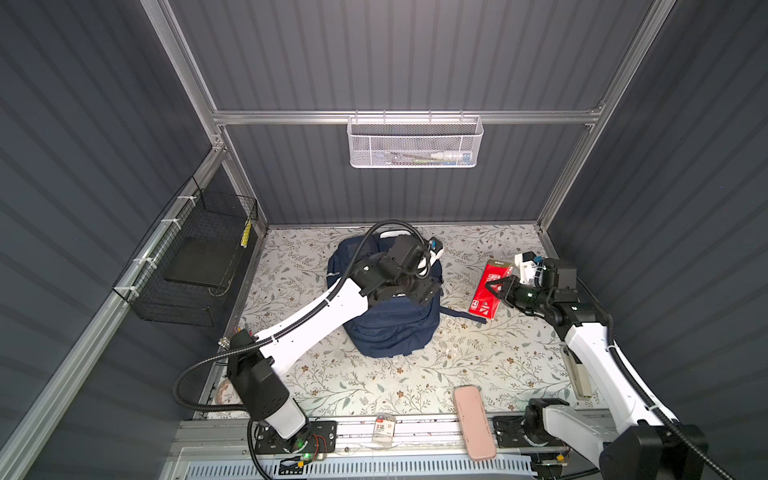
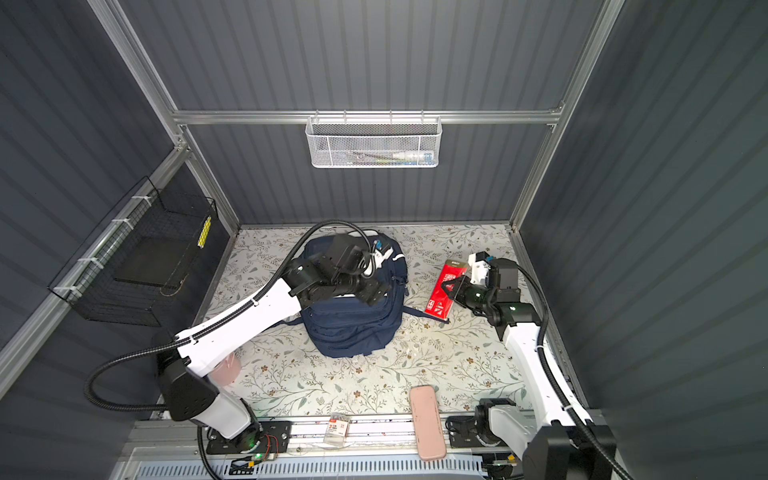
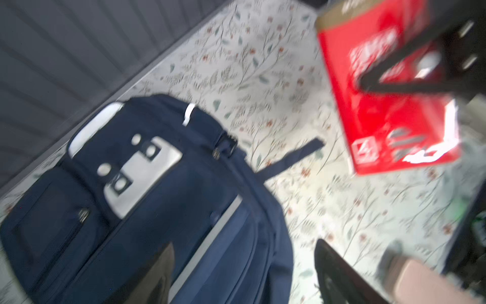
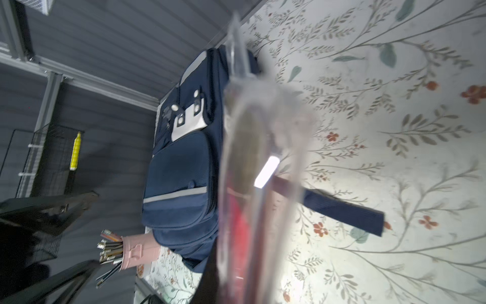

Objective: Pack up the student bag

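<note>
Hovering over the backpack, red packet pinched alongside.
Left end effector (image 3: 243, 242) spread wide and empty over the navy backpack (image 1: 390, 328), patch-up toward the back middle of the bench (image 1: 415, 386), insides hidden; right end effector (image 1: 492, 287) clamped on a red packet (image 1: 482, 305) in a clear sleeve, just right of it. Pink cup (image 4: 136, 250) full of pencils (image 4: 107, 247) at front left; white mesh basket (image 1: 413, 143) on the back wall with slim pen-like things; black wire basket (image 1: 166, 307) on the left wall with a dark slab (image 1: 201, 259).

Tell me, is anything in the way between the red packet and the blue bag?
Only a strap of the student bag lies between them on the table. But the open left gripper hangs over the bag, so the red packet might bump it.
</note>
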Tool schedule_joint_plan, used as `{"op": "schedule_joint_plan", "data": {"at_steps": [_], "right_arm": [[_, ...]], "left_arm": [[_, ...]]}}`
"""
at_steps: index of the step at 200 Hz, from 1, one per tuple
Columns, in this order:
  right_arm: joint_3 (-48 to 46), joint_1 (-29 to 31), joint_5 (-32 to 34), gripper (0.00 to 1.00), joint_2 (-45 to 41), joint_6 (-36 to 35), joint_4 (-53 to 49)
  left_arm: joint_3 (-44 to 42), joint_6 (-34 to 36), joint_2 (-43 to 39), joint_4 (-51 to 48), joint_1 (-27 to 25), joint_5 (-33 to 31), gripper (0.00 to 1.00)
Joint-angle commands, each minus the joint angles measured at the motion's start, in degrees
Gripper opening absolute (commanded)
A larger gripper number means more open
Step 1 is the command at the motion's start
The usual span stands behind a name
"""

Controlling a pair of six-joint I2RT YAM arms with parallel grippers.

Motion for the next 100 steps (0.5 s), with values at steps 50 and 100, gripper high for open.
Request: {"op": "schedule_joint_plan", "data": {"at_steps": [50,100], "right_arm": [[1.3,6.4,-2.3,0.05,-0.8,0.9,-1.3],[-0.7,6.6,-1.5,0.05,-2.1,1.0,-1.2]], "left_arm": [[-9.9,13.3,3.2,-2.6,0.5,-15.5,0.84],[-9.7,13.0,6.7,-0.2,0.6,-18.2,0.8]]}}
